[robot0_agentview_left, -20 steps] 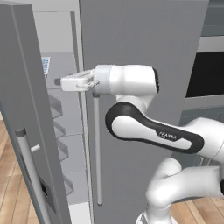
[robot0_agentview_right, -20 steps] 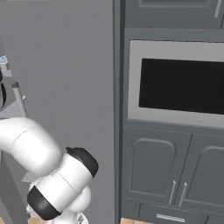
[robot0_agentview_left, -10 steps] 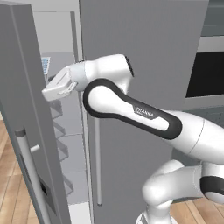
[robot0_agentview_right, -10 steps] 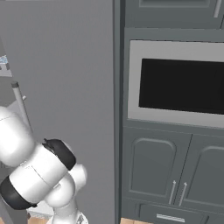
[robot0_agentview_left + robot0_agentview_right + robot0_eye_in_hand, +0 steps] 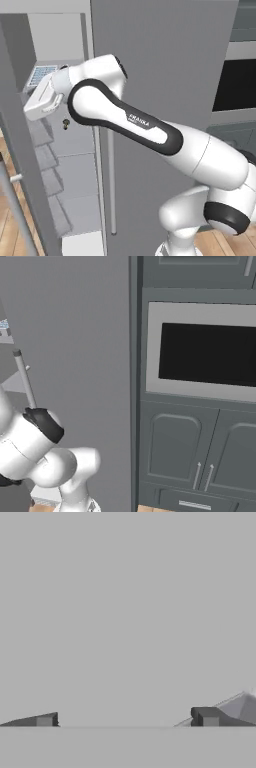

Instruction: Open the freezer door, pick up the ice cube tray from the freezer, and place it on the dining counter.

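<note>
Claw (image 5: 127, 722) jaws apart, empty; ice cube tray (image 5: 43, 75) just above it, freezer door (image 5: 20, 150) beside; risk clipping shelf.

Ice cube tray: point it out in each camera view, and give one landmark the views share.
Left base view: ice cube tray at the upper left, inside the freezer.
Right base view: a sliver of it at the far left edge.
Hand view: a flat grey surface ahead of the open claw.
Shared landmark: the oven, right of the tray in both base views.
</note>
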You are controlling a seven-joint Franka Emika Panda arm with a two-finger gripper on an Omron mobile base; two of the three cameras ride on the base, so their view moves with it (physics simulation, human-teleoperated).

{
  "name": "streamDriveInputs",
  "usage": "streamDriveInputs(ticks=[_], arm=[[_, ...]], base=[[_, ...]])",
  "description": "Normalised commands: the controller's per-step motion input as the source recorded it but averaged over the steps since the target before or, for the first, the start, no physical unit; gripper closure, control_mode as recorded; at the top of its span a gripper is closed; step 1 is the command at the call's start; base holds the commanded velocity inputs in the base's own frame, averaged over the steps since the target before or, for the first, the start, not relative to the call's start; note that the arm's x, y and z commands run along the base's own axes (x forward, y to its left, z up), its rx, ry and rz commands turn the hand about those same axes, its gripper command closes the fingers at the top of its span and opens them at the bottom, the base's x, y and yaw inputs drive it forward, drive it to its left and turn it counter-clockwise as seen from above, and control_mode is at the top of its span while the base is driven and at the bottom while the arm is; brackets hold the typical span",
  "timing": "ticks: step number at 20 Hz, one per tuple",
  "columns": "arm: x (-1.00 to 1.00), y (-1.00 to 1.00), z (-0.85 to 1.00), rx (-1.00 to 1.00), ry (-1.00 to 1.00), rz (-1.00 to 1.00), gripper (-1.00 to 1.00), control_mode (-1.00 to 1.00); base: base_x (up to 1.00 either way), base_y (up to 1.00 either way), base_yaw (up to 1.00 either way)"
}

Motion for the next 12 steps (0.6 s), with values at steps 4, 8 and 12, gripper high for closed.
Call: streamDriveInputs(ticks=[4, 8, 12], arm=[[-0.2, 0.52, 0.0, -0.06, -0.01, 0.04, -1.0, -1.0], [-0.25, 0.51, 0.0, -0.05, 0.0, 0.0, -1.0, -1.0], [-0.17, 0.28, 0.0, -0.05, -0.05, 0.0, -1.0, -1.0]], base=[[0.0, 0.0, 0.0], [0.0, 0.0, 0.0], [0.0, 0.0, 0.0]])
